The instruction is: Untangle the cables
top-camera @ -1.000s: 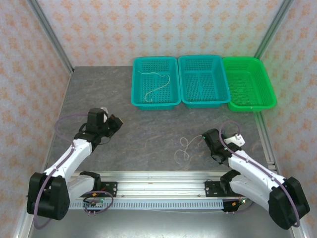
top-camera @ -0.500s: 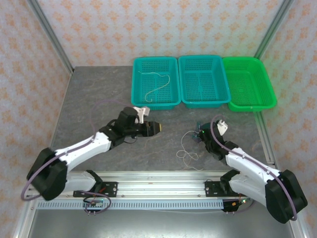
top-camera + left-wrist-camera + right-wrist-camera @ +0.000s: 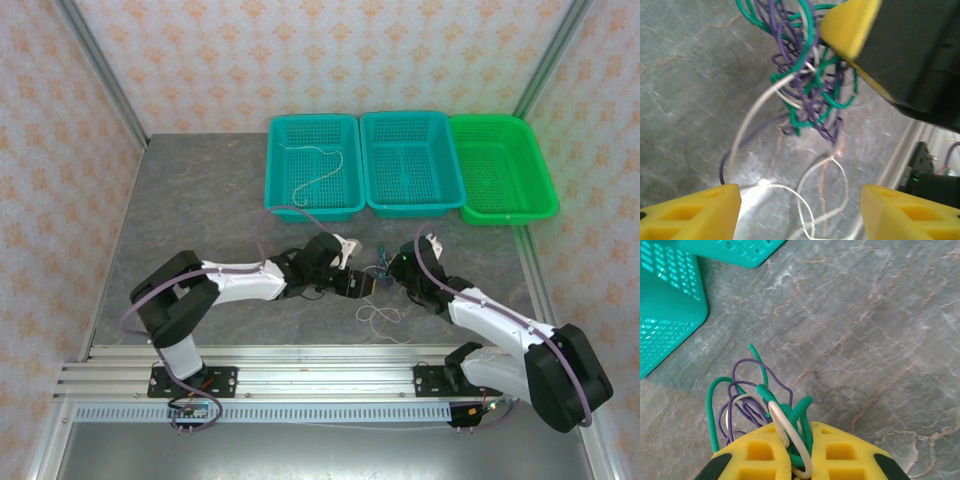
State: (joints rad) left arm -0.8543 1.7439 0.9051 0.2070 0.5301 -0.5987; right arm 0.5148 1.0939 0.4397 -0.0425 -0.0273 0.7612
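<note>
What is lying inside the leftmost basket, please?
A single thin whitish cable lies curled on the floor of the basket, uncovered. The inner face of its near wall is hidden behind its own rim.

top camera looks down from behind; both wrist cameras closely share the cable tangle (image 3: pixel 807 85).

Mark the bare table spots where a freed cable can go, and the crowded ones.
Free: the table between left wall and left basket; the strip between green basket and right arm. Crowded: the centre, where left gripper and right gripper meet at the tangle by a white loop.
</note>
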